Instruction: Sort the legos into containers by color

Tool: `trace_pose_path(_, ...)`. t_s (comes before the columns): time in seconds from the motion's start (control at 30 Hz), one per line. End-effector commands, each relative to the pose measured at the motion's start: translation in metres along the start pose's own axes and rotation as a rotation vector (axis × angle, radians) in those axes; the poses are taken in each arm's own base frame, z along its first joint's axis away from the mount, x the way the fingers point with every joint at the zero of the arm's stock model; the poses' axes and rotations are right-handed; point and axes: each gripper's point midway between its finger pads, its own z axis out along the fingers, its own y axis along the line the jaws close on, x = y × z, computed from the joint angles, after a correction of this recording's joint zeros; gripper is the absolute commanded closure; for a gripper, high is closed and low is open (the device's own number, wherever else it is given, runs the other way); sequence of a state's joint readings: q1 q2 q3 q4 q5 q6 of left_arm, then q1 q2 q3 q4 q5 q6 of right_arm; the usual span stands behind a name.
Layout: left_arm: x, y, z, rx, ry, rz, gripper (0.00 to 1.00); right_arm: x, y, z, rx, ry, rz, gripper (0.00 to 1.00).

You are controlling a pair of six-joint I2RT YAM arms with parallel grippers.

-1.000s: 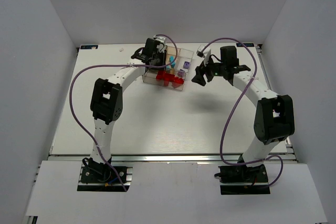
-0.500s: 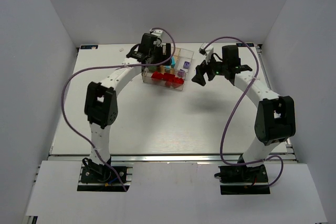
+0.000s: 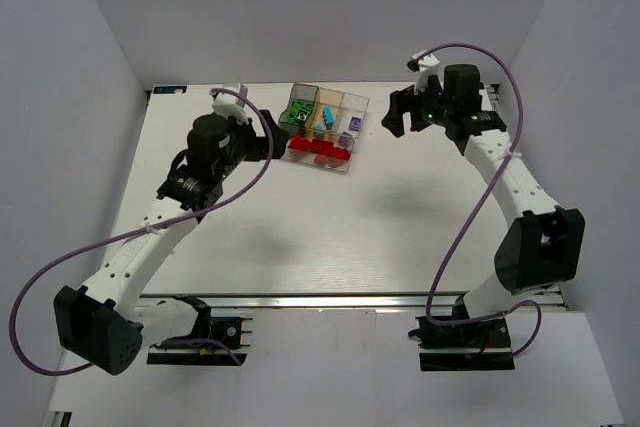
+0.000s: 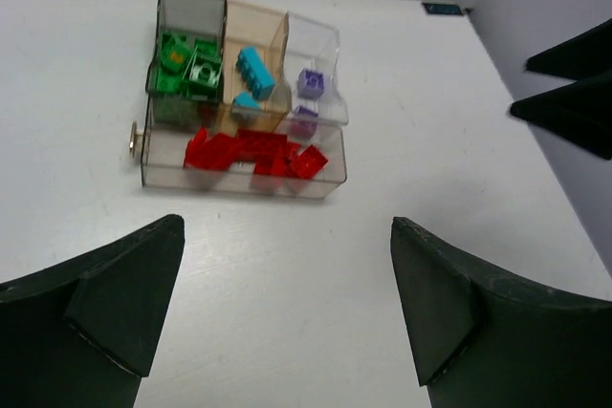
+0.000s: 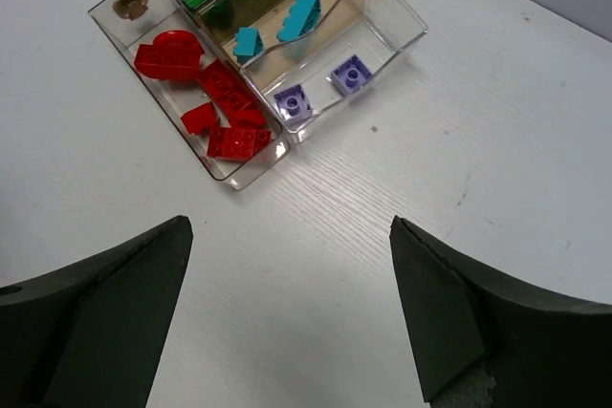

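Legos of four colours lie inside the clear tray [image 3: 357, 134], which sits on the far middle part of the white desk [image 3: 330, 227]. Every brick in view is in one of its compartments. The red legos [image 4: 253, 152] are heaped in the long compartment on the side nearest the arm bases. Behind it stand three smaller compartments side by side. In the left wrist view the green legos [image 4: 186, 64] fill the left one, the cyan legos [image 4: 253, 72] lie in the tan-tinted middle one, and two pale purple legos [image 4: 309, 83] rest apart from each other in the clear right one. A small tan knob [image 4: 137, 139] shows at the left end of the red compartment.

The left pincer [image 3: 265, 142] is just left of the tray and points toward it without touching it. Its own camera shows the fingers spread wide, with only bare desk between them.

The right pincer [image 3: 400, 112] is to the right of the tray, near its far corner and clear of it. Its fingers [image 5: 115, 303] are also spread wide and grip nothing. From that wrist the tray sits at an angle, with the reds at left, the greens at top and the purples at right.
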State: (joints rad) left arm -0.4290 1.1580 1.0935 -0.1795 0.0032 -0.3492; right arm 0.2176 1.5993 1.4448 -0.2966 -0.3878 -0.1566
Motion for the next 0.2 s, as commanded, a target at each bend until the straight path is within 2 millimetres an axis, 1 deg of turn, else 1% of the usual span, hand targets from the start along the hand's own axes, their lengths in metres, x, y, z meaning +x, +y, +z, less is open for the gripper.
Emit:
trace_pose_path(0.0,0.027,0.017,-0.004,-0.065,0.051,-0.031,0.02,-0.019,-0.009,-0.022,0.097,-0.069,-0.012,0.11)
trace_pose_path(0.03,0.027,0.019,-0.010,-0.074,0.037,-0.033,0.02,-0.019,-0.011,-0.023,0.111,-0.074,-0.007,0.11)
trace_pose_path(0.1,0.026,0.021,-0.014,-0.080,0.025,-0.039,0.02,-0.022,-0.010,-0.026,0.122,-0.082,-0.003,0.11)
trace_pose_path(0.17,0.029,0.022,-0.018,-0.085,0.026,-0.039,0.02,-0.019,-0.009,-0.027,0.119,-0.081,-0.002,0.11)
